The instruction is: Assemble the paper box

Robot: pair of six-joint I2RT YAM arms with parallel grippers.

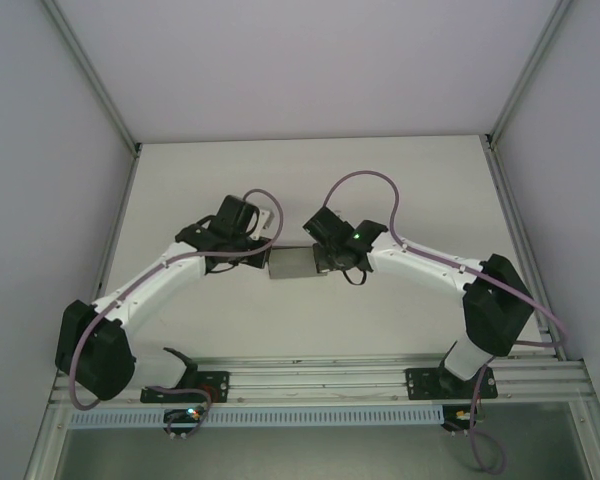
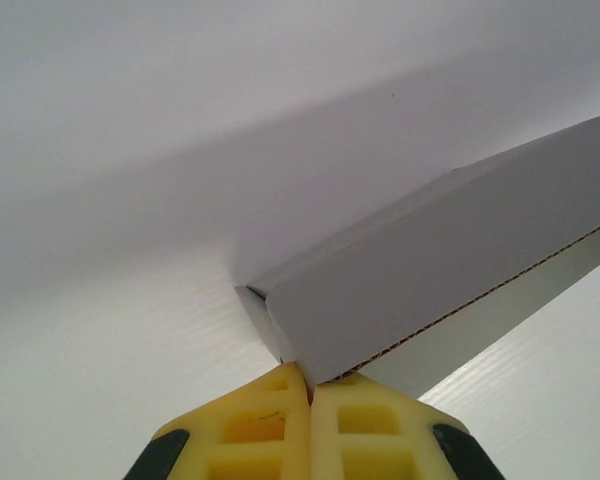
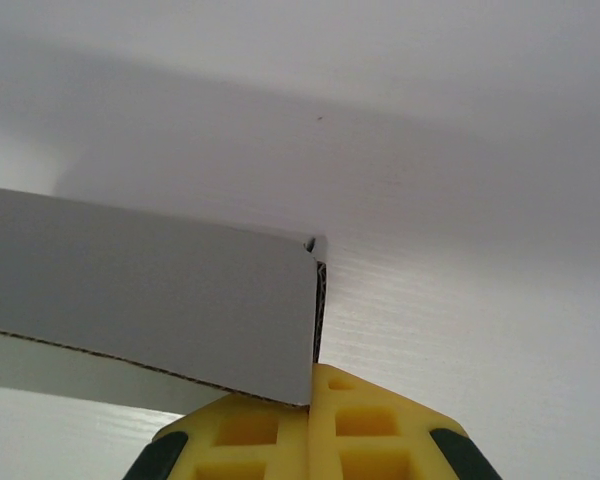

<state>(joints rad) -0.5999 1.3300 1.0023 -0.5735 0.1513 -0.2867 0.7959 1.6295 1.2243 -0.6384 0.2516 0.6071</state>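
Left tool (image 2: 308, 388) and right tool (image 3: 313, 385) each pinch one end wall of the box (image 1: 292, 263). I judge it thin, light card that creases easily, so I grip gently at the walls.

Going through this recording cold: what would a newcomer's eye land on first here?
The small grey paper box at the middle of the white table, with the left end effector and the right end effector one at each end. In the wrist views, each is pinched shut on a card edge of the box, bright yellow against the grey.
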